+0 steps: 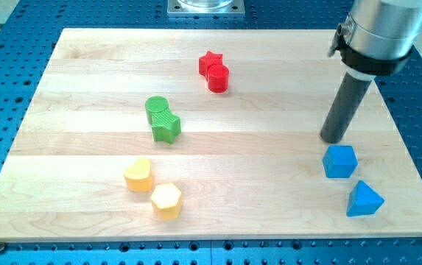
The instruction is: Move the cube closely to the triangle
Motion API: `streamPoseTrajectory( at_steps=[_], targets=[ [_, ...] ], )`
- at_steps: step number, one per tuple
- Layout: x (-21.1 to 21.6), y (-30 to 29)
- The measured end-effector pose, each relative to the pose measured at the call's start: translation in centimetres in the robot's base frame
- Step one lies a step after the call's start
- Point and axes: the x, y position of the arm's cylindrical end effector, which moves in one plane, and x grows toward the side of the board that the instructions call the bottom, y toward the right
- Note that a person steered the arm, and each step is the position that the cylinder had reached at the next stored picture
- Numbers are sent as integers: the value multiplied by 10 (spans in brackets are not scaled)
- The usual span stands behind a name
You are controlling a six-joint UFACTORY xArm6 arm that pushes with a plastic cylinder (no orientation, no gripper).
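No claw on this rig, so no released or clenched state to log; contact is my tip (333,139), resting on the desk (85,162) just above the blue cube (340,161), toward the view's top, close but whether touching cannot be told.

Blue triangle (364,199) sits near the cube, toward the view's bottom-right, small gap between them.

Step in hand: push the cube down-right. Judgement: keep the tip centred behind the cube's upper-left face, else it may rotate and slip past; stop before the triangle gets shoved toward the desk edge.

Hidden: upper arm cropped at the view's top.
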Motion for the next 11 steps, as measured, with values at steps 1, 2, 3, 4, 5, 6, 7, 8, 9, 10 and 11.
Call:
streamPoseTrajectory(
  at_steps=[1, 2, 3, 4, 5, 6, 7, 8, 9, 10, 11],
  targets=[
    [7, -12],
    [28, -6],
    [34, -43],
    [47, -47],
    [61, -34],
    [61, -38],
    [61, -36],
    [51, -13],
    [24, 21],
    [3, 27],
    [13, 33]
  ],
)
